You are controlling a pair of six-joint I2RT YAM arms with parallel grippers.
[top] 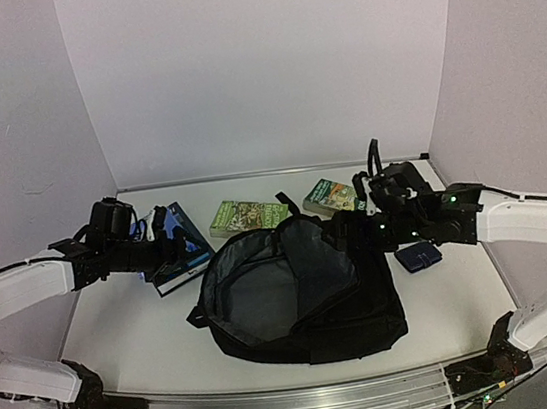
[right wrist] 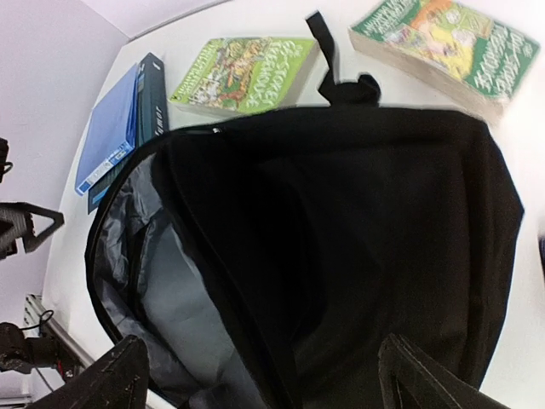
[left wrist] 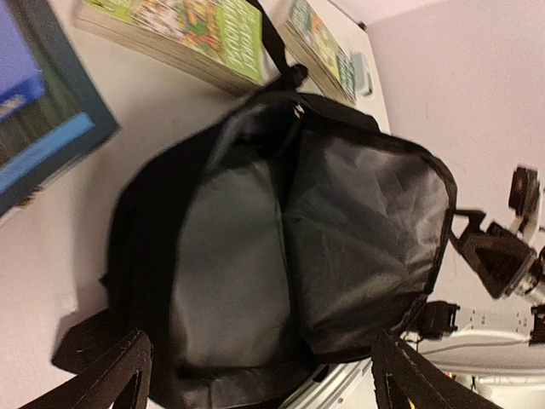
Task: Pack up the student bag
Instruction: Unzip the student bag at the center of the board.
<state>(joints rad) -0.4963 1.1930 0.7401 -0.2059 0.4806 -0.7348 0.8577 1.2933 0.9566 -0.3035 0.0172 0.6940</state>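
The student bag (top: 301, 297) lies in the middle of the table, a big black backpack with its mouth gaping toward the left and grey lining (top: 264, 286) showing. My left gripper (top: 175, 240) hangs open above the bag's left side, over a blue book (top: 182, 257). In the left wrist view the bag (left wrist: 255, 230) fills the frame beyond the wide-apart fingers (left wrist: 119, 375), with nothing between them. My right gripper (top: 361, 215) hovers open over the bag's upper right corner. Its view looks down on the black fabric (right wrist: 366, 239), and its fingers (right wrist: 426, 379) hold nothing.
Two green paperbacks (top: 248, 216) (top: 331, 195) lie behind the bag near the back wall. A small dark blue pouch (top: 418, 257) sits to the bag's right, under the right arm. The bag's top loop (right wrist: 328, 60) points toward the books. White walls close in three sides.
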